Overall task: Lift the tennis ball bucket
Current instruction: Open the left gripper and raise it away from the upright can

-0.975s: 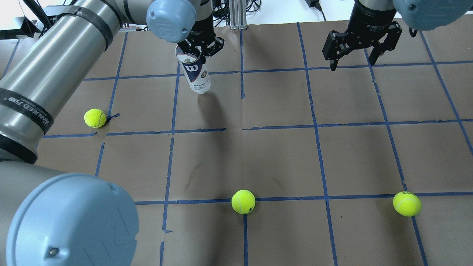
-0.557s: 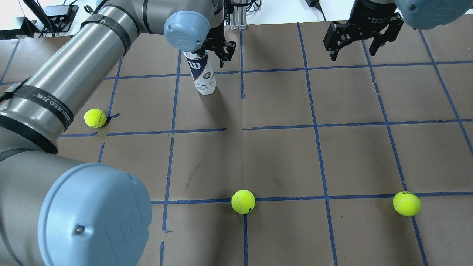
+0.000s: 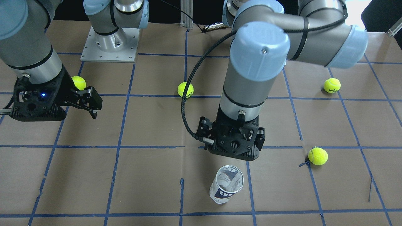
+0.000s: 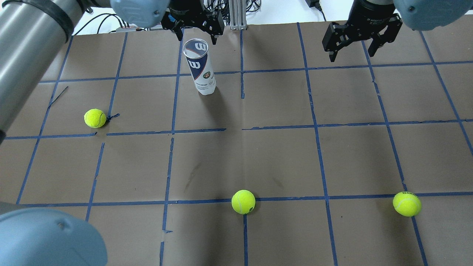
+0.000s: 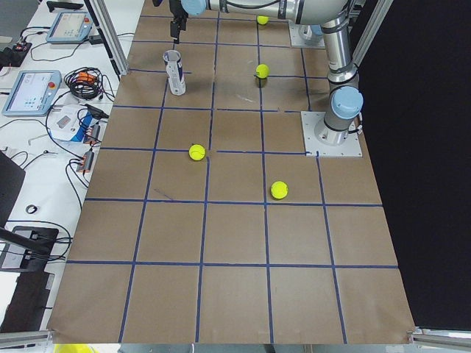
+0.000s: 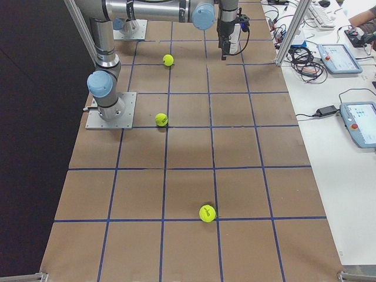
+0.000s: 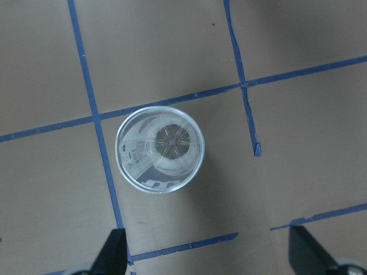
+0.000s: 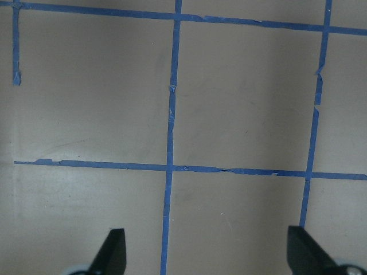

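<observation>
Plainly, the slim clear-plastic tennis ball bucket (image 4: pixel 200 68) with its navy-and-white label stood upright, empty and ungripped on the brown paper worktop (image 4: pixel 281 159), lower than the left tool (image 7: pixel 209 255), whose fingers were spread wide. Descending off-centre, a fingertip could strike the rim and topple the light tube; a hard squeeze might buckle its thin wall. The right tool (image 4: pixel 351 55), also spread, hovered well apart.
</observation>
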Action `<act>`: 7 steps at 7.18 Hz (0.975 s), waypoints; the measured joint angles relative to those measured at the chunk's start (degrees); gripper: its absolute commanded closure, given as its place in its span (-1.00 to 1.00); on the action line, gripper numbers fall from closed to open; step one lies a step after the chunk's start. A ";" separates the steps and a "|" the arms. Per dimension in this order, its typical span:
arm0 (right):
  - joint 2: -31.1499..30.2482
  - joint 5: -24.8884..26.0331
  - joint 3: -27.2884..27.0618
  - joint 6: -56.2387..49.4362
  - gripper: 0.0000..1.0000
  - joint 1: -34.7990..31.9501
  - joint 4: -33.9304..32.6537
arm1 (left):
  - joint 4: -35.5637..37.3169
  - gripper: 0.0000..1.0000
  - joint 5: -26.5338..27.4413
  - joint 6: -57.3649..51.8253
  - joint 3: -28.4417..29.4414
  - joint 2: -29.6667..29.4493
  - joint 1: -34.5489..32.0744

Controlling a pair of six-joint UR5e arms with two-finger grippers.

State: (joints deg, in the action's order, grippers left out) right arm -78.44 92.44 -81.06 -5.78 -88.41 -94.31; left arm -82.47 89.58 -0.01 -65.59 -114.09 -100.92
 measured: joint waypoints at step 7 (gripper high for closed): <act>-0.13 -2.47 0.10 3.96 -1.00 -1.51 0.01 | -5.97 -1.00 0.06 1.20 -18.56 19.44 6.99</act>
State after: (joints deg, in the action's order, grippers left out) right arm -78.57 89.97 -80.96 -1.83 -89.91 -94.30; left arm -88.44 89.64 1.19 -84.15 -94.65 -93.93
